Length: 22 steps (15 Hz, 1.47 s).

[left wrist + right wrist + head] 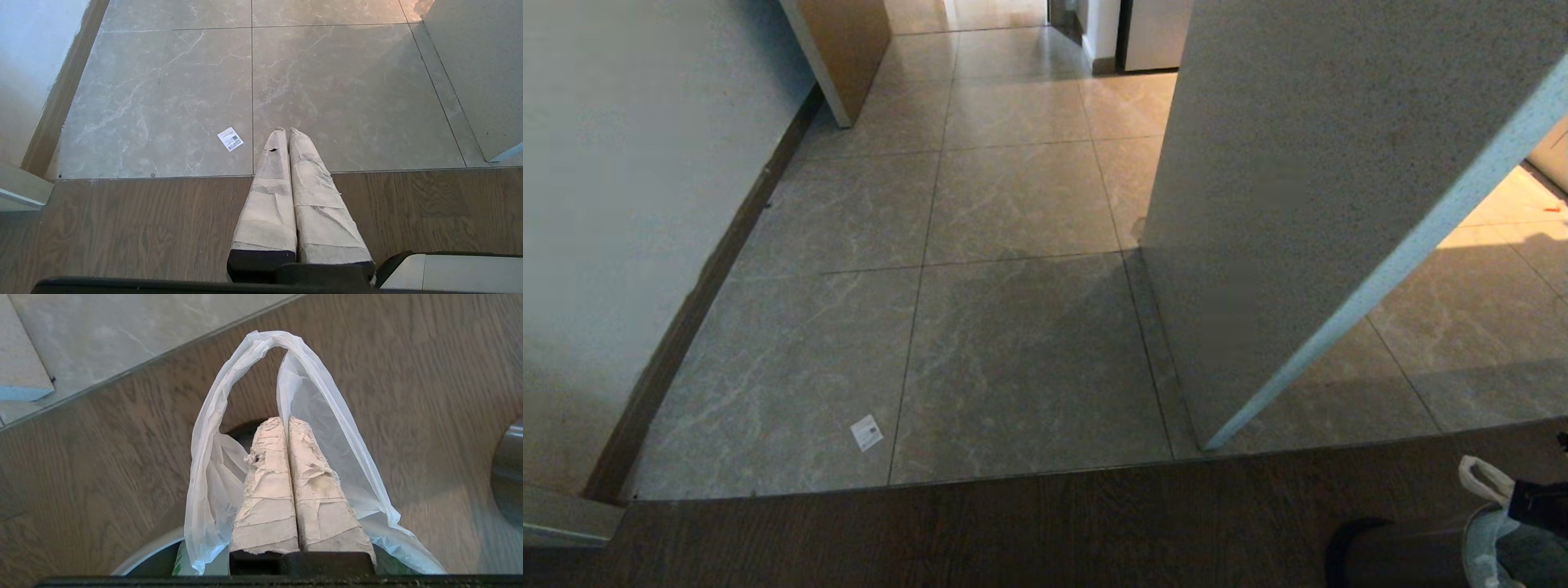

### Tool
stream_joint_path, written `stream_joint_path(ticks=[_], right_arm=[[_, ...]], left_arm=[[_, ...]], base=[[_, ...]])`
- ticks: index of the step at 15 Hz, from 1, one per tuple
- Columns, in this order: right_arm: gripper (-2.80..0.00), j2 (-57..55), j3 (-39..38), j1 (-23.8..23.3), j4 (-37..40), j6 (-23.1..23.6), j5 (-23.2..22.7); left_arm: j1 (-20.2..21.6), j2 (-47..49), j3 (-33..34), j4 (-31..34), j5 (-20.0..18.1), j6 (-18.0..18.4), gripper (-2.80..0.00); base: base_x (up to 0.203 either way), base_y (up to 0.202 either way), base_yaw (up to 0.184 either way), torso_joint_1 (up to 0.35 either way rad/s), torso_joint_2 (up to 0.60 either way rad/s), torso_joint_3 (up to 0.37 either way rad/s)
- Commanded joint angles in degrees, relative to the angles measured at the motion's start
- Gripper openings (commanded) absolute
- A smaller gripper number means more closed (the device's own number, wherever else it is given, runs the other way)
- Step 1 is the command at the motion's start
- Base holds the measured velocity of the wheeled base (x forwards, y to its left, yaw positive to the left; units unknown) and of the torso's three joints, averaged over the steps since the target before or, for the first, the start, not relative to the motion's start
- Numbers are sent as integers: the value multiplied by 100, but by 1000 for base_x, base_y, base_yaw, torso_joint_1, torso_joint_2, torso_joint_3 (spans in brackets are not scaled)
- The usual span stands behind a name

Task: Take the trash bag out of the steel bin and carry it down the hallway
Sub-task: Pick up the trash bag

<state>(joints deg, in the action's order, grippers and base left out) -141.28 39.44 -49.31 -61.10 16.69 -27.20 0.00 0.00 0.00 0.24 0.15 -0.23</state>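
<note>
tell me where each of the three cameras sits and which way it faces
Head view: up on the robot's head, looking forward and down the hallway; only the right gripper shows, at the steel bin.
Left wrist view: behind the left gripper, shut and idle over the wood floor, facing the tiles.
Right wrist view: behind the right gripper, shut through the trash bag handle loop, looking down at the bin.
Shared: head and left wrist views both show the white label on the tiles.

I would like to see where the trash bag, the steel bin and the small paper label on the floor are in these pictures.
trash bag (212, 486): right wrist view, on its thin side wall.
steel bin (1396, 559): head view, on its dark side.
paper label (867, 432): head view, on its middle.
</note>
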Motion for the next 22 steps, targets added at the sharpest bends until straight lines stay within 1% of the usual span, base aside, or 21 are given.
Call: stream_joint_path(ticks=[1, 6, 12, 13, 14, 17, 18, 19, 22], right_arm=[[-280, 261, -45, -7, -12, 8, -29], [-280, 1163, -313, -8, 571, 2, -59], [-280, 2020, -1228, -14, 871, 96, -27], [-280, 2110, -1318, -20, 1017, 293, -17], [-280, 2165, -1389, -48, 1180, 597, 37], [-280, 2235, -1487, -362, 1656, 1635, 364], [-280, 2237, -1515, -571, 1762, 2019, 416], [-280, 2201, -1535, -814, 1847, 2508, 441], [-280, 2035, -1722, -1468, 1870, 3442, 468]], left_arm=[[0, 0, 0, 2, 3, -3, -280], [0, 0, 0, 2, 3, -3, -280], [0, 0, 0, 2, 3, -3, -280], [0, 0, 0, 2, 3, -3, -280], [0, 0, 0, 2, 3, -3, -280], [0, 0, 0, 2, 3, -3, -280], [0, 0, 0, 2, 3, -3, -280], [0, 0, 0, 2, 3, -3, -280], [0, 0, 0, 2, 3, -3, -280]], base=[[0, 0, 0, 0, 0, 0], [0, 0, 0, 0, 0, 0], [0, 0, 0, 0, 0, 0], [0, 0, 0, 0, 0, 0], [0, 0, 0, 0, 0, 0], [0, 0, 0, 0, 0, 0], [0, 0, 0, 0, 0, 0], [0, 0, 0, 0, 0, 0], [0, 0, 0, 0, 0, 0]])
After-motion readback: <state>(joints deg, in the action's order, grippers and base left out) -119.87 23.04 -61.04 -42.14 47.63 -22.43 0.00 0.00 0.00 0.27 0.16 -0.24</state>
